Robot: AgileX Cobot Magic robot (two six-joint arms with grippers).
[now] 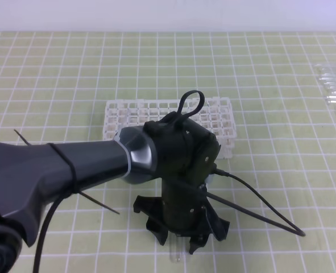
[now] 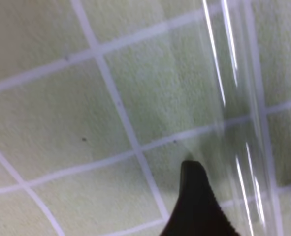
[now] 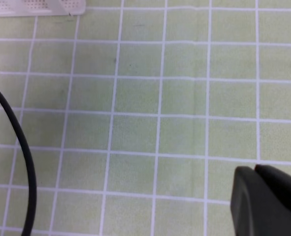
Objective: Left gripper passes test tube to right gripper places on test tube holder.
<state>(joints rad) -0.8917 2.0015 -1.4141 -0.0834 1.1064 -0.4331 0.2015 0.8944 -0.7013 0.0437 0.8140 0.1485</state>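
Test tube (image 1: pixel 174 251) half hidden under left end effector (image 1: pixel 182 242)

You're looking at a lab-style bench: a white test tube holder (image 1: pixel 170 120), loose clear glass tubes (image 1: pixel 334 88), and a green gridded mat (image 1: pixel 270 74) covering the worktop.

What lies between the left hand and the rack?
In the high view, only bare gridded mat between the left hand and the rack, apart from the arm overhead.

A soft green mat (image 1: pixel 281 170) with white lines making squares covers the table. Behind it stands a plain pale wall (image 1: pixel 168 14). The light is even.
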